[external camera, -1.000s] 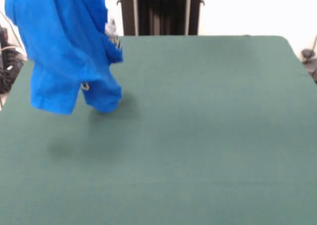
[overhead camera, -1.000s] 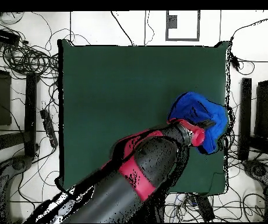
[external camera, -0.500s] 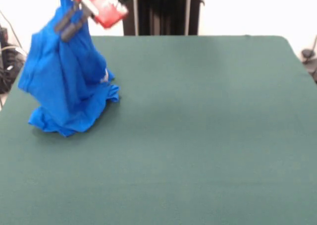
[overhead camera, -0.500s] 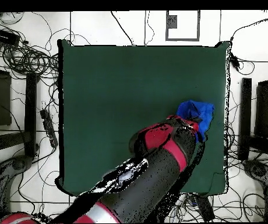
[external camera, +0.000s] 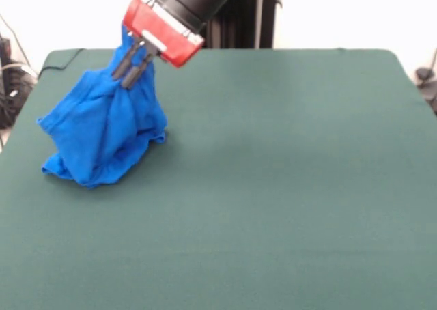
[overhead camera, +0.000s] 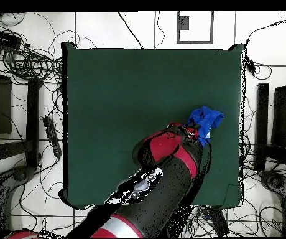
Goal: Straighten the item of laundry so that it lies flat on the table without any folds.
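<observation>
The item of laundry [external camera: 102,136], a bright blue shirt, stands bunched in a tented heap at the left of the table [external camera: 287,187] in the front view. Its lower folds rest on the green cloth while its top is pulled up to a peak. My gripper [external camera: 128,74] comes down from the upper right and is shut on that peak, its dark fingers [external camera: 141,65] pinching the cloth. In the overhead view the item of laundry [overhead camera: 206,118] shows as a small blue bundle near the table's [overhead camera: 120,87] right edge, partly under my arm. Its print is hidden in the folds.
Cables and black stands lie on the floor round the table [overhead camera: 27,62] in the overhead view. My red and black arm [overhead camera: 164,174] covers the table's lower middle there. The shirt lies close to the table's left edge in the front view.
The gripper has come down and moved slightly right with the shirt. More of the cloth now rests on the table in a lower, wider heap.
</observation>
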